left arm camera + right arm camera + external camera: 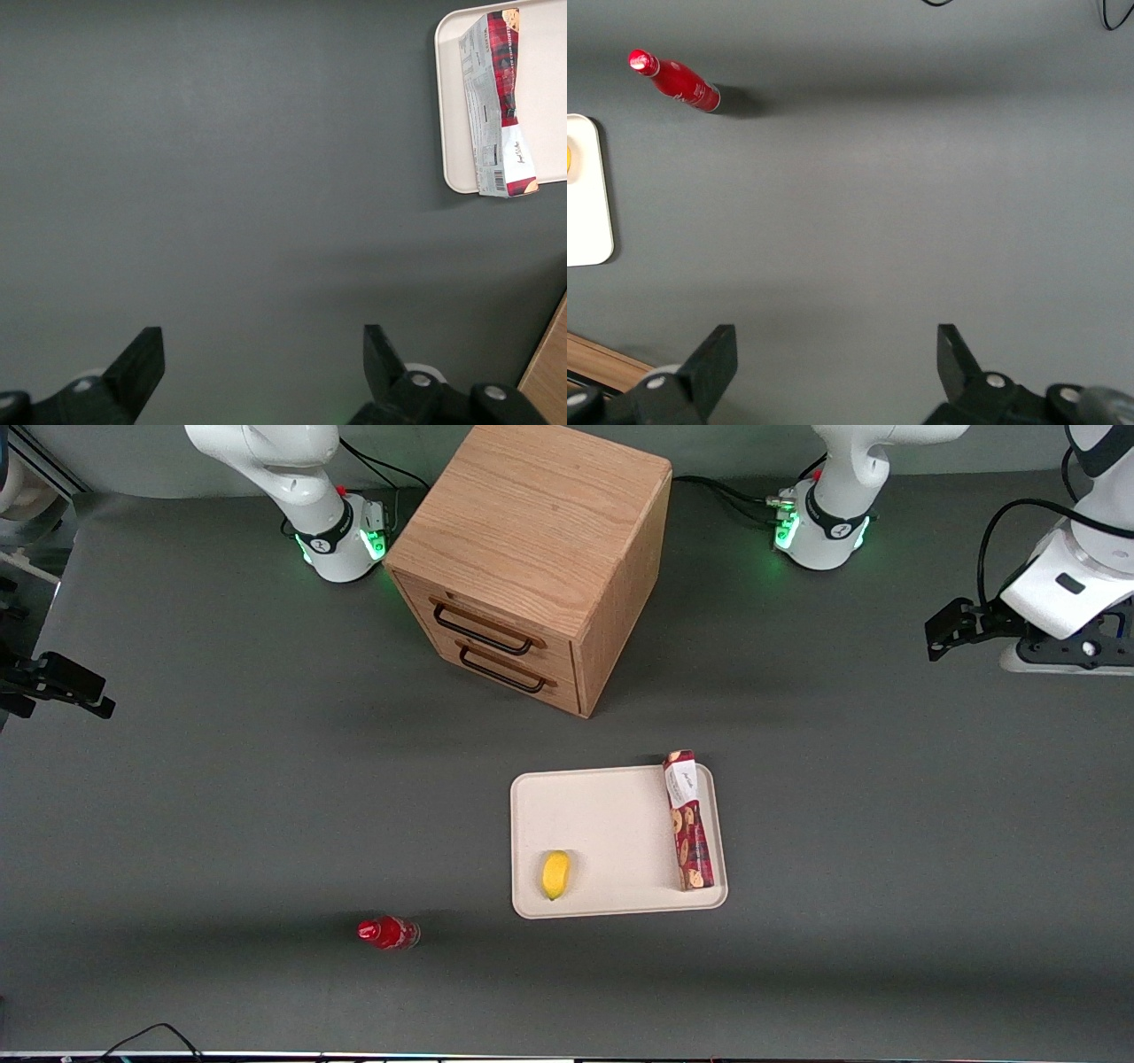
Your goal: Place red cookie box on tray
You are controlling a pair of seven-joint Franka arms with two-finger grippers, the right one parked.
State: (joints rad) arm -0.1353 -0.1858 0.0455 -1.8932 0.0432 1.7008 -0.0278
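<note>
The red cookie box (pixel 688 821) lies flat on the tray (pixel 602 824), stretched along the tray's short edge at the working arm's end, its white end section pointing toward the wooden drawer cabinet (pixel 532 558) and poking slightly over the tray's rim. In the left wrist view the same box (pixel 499 102) shows its grey printed side panel and barcode, lying just inside the tray's rounded corner (pixel 450 133). A small yellow fruit (pixel 555 874) rests on the tray too, well apart from the box, toward the parked arm's end and close to the rim nearest the front camera. The end effector (pixel 264 367) hangs over bare grey table (pixel 221 797), well apart from the tray, its two dark fingers (pixel 142 363) spread wide with nothing between them. A small red bottle (pixel 387 933) lies on its side on the table, off the tray, nearer the front camera than the tray's near rim.
</note>
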